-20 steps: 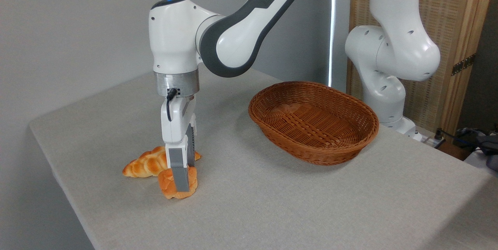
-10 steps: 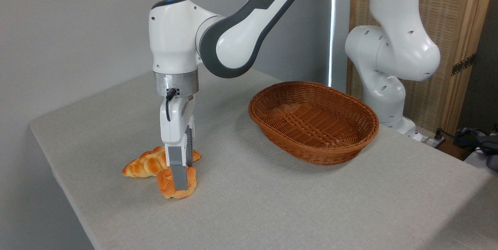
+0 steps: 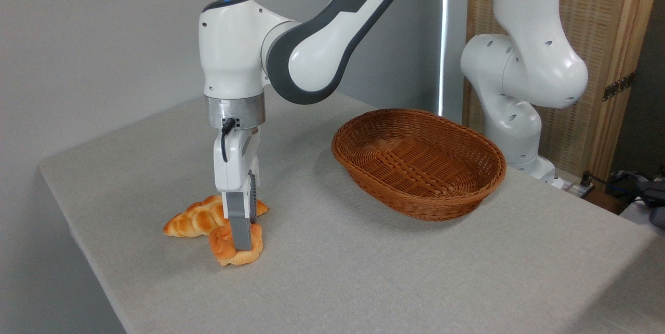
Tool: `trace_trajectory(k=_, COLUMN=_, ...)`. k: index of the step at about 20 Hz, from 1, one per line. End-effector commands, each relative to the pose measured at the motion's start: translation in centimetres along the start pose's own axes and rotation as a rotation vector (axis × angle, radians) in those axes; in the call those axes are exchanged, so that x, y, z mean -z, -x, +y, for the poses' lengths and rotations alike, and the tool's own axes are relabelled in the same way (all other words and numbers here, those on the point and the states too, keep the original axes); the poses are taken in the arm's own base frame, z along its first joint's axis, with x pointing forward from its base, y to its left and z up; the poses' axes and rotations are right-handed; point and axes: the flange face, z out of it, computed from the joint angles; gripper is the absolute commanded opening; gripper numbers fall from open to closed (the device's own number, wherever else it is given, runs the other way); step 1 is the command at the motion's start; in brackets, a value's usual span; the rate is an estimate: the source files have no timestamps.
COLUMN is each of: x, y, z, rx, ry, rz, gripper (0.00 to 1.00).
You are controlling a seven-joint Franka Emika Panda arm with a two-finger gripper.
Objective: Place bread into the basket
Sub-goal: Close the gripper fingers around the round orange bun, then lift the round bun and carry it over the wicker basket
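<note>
Two grey fingers (image 3: 240,230) of the hand (image 3: 243,243) pinched on the bread (image 3: 223,248), basket (image 3: 419,162) well apart

end effector (image 3: 243,243) clamped on bread (image 3: 224,247) | beside braided loaf (image 3: 195,218) | basket (image 3: 419,162) well apart

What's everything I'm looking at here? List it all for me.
Bun: one, orange-golden, on the table's near left, between the gripper's fingers.
Braided loaf: one, golden, just behind the bun.
Basket: one, reddish-brown wicker, empty, right of middle.
Table: one, covered in light grey cloth.
Wooden screen: one, tan, back right.
Cables and dark items: a few, far right edge.
Robot arm: one, white and grey, base at back right.
Gripper: one, grey fingers closed on the bun.
</note>
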Motion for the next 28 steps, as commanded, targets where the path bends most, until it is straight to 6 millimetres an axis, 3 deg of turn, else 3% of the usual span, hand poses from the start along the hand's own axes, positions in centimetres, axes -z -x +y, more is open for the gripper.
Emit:
trace_trajectory(k=1, x=-0.2, y=0.4, z=-0.1, rx=-0.011, ry=-0.024, rz=0.001, gripper=0.45)
trace_trajectory(k=9, x=1.3, y=0.4, z=-0.3, rx=0.031, ry=-0.03, rz=0.022, gripper=0.45)
trace_trajectory(k=14, x=4.8, y=1.1, z=0.2, rx=0.091, ry=-0.01, rz=0.049, gripper=0.46)
trace_trajectory(k=16, x=6.8, y=2.4, z=0.4, rx=0.156, ry=0.017, rz=0.078, gripper=0.47)
trace_trajectory(k=21, x=13.0, y=5.6, z=2.7, rx=0.302, ry=0.122, rz=0.143, gripper=0.5)
trace_trajectory(k=28, x=19.3, y=5.3, z=9.1, rx=0.279, ry=0.262, rz=0.078, gripper=0.5)
